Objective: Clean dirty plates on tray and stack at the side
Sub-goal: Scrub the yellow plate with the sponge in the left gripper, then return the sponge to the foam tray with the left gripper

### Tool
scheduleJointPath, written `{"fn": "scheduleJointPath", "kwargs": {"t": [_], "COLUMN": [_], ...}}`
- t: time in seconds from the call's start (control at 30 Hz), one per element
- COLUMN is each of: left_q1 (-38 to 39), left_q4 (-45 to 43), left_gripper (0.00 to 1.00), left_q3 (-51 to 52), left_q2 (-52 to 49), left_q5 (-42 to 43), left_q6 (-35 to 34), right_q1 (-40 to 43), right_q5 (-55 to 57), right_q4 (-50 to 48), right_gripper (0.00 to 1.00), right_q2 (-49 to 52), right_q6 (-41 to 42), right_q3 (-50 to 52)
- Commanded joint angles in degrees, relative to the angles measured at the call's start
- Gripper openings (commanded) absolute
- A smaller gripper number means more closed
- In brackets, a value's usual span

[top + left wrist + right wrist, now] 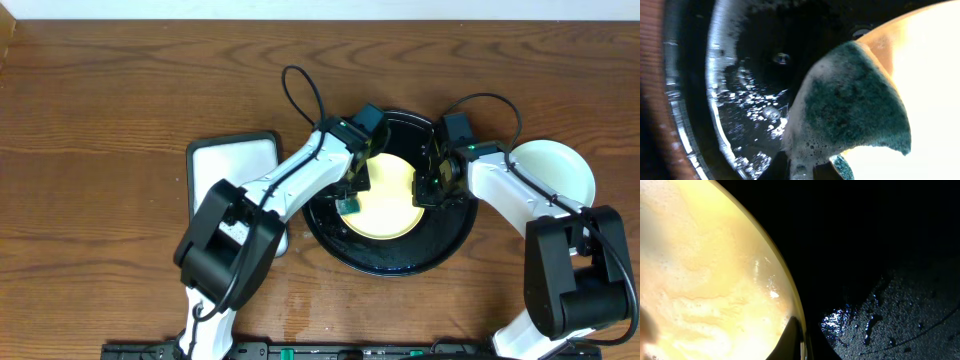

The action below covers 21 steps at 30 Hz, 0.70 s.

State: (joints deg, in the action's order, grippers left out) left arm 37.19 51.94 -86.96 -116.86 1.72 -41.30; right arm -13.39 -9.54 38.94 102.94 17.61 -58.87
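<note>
Wood table (100,100); black tray (400,262) holds soapy yellow plate (385,195); left gripper (351,193) clamps sponge (855,100); right gripper (428,186) at rim, grip unclear.

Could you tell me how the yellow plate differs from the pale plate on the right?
The yellow plate is buttery yellow; the pale plate is near white. The yellow plate lies in the black tray; the pale plate lies on the wooden table beside it. The yellow plate is sudsy, a green sponge at its edge; the pale plate shows no suds. Both are round and lie flat.
</note>
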Motion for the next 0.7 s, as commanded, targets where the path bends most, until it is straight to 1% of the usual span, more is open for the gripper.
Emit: {"fn": "scheduleJointPath", "kwargs": {"t": [0.0, 0.2, 0.3, 0.33, 0.47, 0.57, 0.67], "left_q1": [-2.16, -3.65, -5.55, -6.32, -9.51, -12.85, -16.2], "left_q4": [2.1, 8.61, 13.31, 14.99, 20.11, 20.83, 16.98], "left_gripper": [0.07, 0.08, 0.08, 0.08, 0.09, 0.09, 0.09], "left_q3": [-0.57, -0.55, -0.55, -0.52, 1.51, 5.18, 11.76], "left_q2": [4.04, 12.52, 17.14, 18.53, 22.38, 22.97, 22.95], "left_q5": [-4.13, -3.26, -4.39, -5.55, -15.15, -16.13, -15.93], "left_q6": [2.71, 5.9, 7.15, 7.74, 7.85, 7.69, 7.21], "right_q1": [-0.96, -0.96, -0.96, -0.96, -0.96, -0.96, -0.96], "right_q5": [3.28, 3.28, 3.26, 3.28, 3.28, 3.28, 3.26], "right_q4": [0.57, 0.57, 0.74, 0.79, 0.85, 0.92, 0.92], "right_gripper": [0.01, 0.01, 0.01, 0.01, 0.01, 0.01, 0.01], "right_q2": [2.67, 2.67, 2.67, 2.67, 2.67, 2.67, 2.67], "right_q6": [-0.07, -0.09, -0.09, -0.13, -0.5, -0.5, -0.5], "right_q3": [1.73, 1.73, 1.73, 1.73, 1.73, 1.73, 1.73]}}
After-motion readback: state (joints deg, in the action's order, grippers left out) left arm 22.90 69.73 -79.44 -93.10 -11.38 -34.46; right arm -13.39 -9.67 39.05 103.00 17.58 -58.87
